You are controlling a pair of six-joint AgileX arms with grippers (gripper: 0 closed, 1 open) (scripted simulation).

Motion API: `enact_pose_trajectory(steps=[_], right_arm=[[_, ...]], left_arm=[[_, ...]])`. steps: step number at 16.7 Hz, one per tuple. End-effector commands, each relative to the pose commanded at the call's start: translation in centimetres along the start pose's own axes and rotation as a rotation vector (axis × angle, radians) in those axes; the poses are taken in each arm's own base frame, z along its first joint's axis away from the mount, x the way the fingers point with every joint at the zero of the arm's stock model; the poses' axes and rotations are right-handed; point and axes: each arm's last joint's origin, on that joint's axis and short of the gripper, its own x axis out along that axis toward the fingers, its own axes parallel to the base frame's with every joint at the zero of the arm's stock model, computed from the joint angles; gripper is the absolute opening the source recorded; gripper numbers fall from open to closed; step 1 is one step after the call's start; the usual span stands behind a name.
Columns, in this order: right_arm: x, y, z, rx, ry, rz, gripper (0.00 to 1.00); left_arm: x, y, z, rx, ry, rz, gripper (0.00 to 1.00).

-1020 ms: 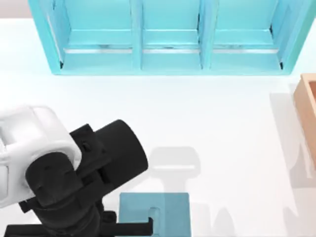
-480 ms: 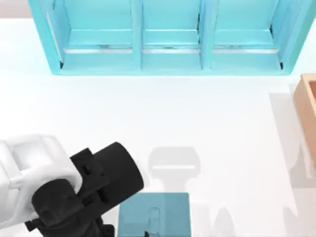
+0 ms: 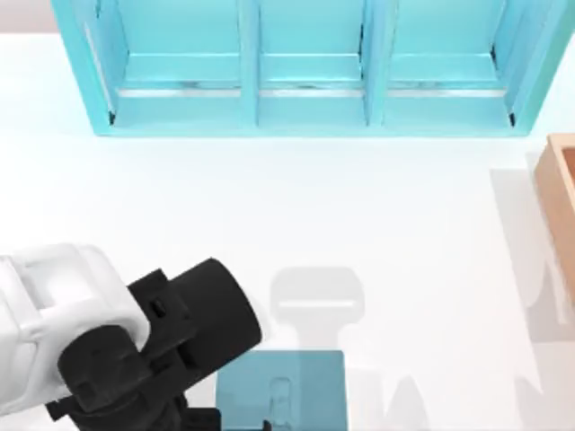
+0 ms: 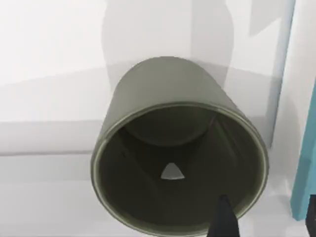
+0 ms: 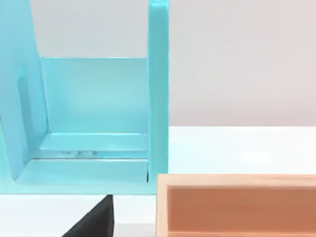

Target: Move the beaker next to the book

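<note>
At the bench's near-left corner you find the left arm — white casing, black wrist — leaning in over the surface just left of the book.

Beaker — dull grey-green cup seen in the left wrist view, its open mouth turned toward the camera, its closed end farther off. One dark fingertip of the left gripper shows at its rim; whether the fingers clamp the cup or stand apart from it, you cannot tell. A teal edge stands close beside the cup in that view.

Book — flat teal-blue square at the near edge of the bench, around the middle, a faint oblong mark on its cover. The arm's black parts overlap its left margin from above.

Shelf — large light-blue unit with three bays along the far edge; also seen in the right wrist view.

Wooden box — tan, open, at the right edge of the bench; in the right wrist view it sits just in front of the shelf's end panel.

Right arm — parked on the right side, its wrist camera facing shelf and box; its fingers' state cannot be told.
</note>
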Motion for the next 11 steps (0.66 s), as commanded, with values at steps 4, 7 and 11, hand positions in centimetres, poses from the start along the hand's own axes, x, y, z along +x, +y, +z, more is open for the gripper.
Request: enact_pose_trajectory(steps=[4,7,11], right_arm=[[0.00,0.00,0.00,0.000,0.000,0.000,1.00],[0.00,0.00,0.00,0.000,0.000,0.000,1.00],[0.00,0.00,0.00,0.000,0.000,0.000,1.00]], left_arm=[[0.00,0.00,0.00,0.000,0.000,0.000,0.90],[0.00,0.00,0.00,0.000,0.000,0.000,1.00],[0.00,0.00,0.00,0.000,0.000,0.000,1.00]])
